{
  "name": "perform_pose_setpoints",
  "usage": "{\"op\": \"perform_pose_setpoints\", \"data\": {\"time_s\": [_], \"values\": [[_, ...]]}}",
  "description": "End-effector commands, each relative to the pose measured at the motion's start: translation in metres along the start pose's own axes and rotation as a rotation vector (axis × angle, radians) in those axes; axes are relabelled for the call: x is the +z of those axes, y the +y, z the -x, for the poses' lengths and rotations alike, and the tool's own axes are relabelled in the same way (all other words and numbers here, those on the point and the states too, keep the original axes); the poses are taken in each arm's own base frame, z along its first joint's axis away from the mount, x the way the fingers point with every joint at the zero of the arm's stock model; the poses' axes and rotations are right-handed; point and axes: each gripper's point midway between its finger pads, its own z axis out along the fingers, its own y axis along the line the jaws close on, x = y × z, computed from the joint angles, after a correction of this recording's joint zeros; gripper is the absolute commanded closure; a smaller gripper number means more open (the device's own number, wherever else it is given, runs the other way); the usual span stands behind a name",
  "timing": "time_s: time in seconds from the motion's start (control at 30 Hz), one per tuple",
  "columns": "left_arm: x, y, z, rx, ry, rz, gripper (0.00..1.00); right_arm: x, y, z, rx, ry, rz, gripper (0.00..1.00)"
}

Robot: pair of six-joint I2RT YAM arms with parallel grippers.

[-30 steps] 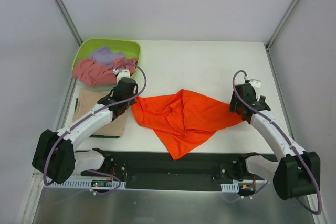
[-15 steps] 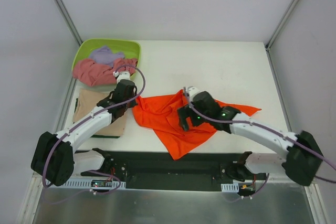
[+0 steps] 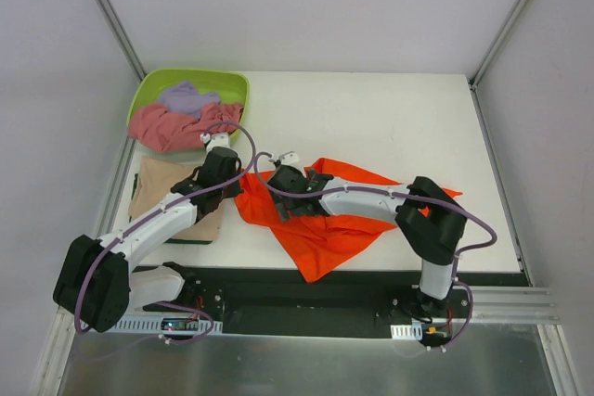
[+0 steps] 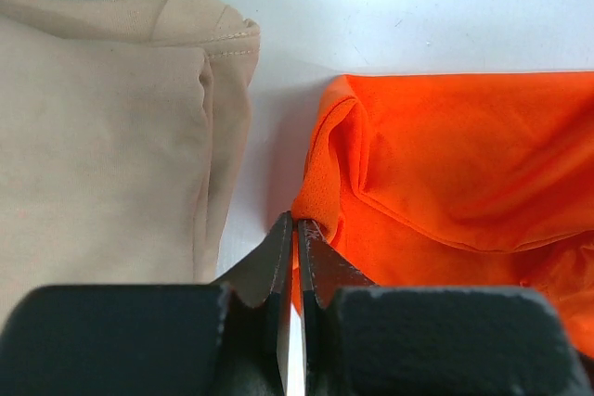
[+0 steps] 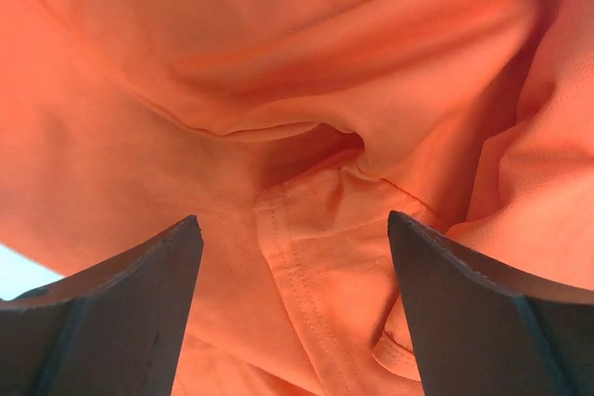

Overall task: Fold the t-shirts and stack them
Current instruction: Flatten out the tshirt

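The bright orange t-shirt (image 3: 325, 215) lies crumpled at the table's middle. My left gripper (image 3: 228, 183) is shut on its left edge; in the left wrist view (image 4: 295, 229) orange cloth (image 4: 445, 164) is pinched between the jaws. My right gripper (image 3: 286, 194) is open over the shirt's left part; in the right wrist view (image 5: 292, 229) the fingers (image 5: 158, 257) straddle a hemmed fold of the orange shirt (image 5: 306, 275). The tan t-shirt (image 3: 176, 194) lies folded at the left and shows in the left wrist view (image 4: 102, 136). The pink t-shirt (image 3: 162, 127) and lavender t-shirt (image 3: 186, 96) lie in the tub.
The lime-green tub (image 3: 148, 90) stands at the back left corner. The right arm (image 3: 427, 220) stretches across the orange shirt from the right. Grey walls enclose the white table (image 3: 390, 127) on three sides.
My right gripper moved away from the shirt's right corner and swung left across the shirt to its left part, still open. The left gripper has held its place.
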Motion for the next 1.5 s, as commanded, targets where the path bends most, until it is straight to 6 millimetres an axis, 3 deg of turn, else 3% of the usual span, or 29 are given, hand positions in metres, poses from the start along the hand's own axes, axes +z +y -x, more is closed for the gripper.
{"op": "perform_pose_setpoints", "data": {"time_s": [0.0,0.17,0.4,0.53,0.6,0.73,0.93,1.13,1.33,1.47], "values": [[-0.004,-0.004,0.008,-0.034,-0.038,-0.021,1.00,0.004,-0.010,-0.008,0.053,0.045,-0.106,0.19],[-0.005,-0.006,0.008,-0.031,-0.033,-0.038,1.00,0.011,-0.018,-0.020,0.053,0.074,-0.160,0.25],[-0.006,-0.001,0.006,-0.030,-0.042,-0.022,1.00,0.000,-0.033,-0.015,0.070,0.026,-0.212,0.50],[-0.007,0.002,0.006,-0.026,-0.052,-0.011,1.00,-0.009,-0.042,-0.012,0.080,0.002,-0.226,0.79],[-0.008,0.003,0.008,-0.025,-0.058,-0.009,1.00,-0.012,-0.044,-0.013,0.088,0.005,-0.210,0.99],[-0.010,0.008,0.016,-0.013,-0.090,0.017,1.00,-0.034,-0.055,-0.010,0.045,-0.016,-0.184,1.00],[-0.024,0.006,0.055,-0.019,-0.203,0.036,1.00,-0.091,-0.148,0.006,0.094,-0.128,-0.346,1.00],[-0.033,-0.007,0.089,-0.027,-0.270,0.017,1.00,-0.121,-0.236,0.020,0.199,-0.213,-0.433,1.00],[-0.032,-0.029,0.124,-0.038,-0.317,-0.024,1.00,-0.154,-0.290,0.054,0.135,-0.341,-0.485,1.00],[-0.041,-0.037,0.152,-0.033,-0.374,-0.029,1.00,-0.167,-0.308,0.070,0.145,-0.393,-0.441,1.00]]}}
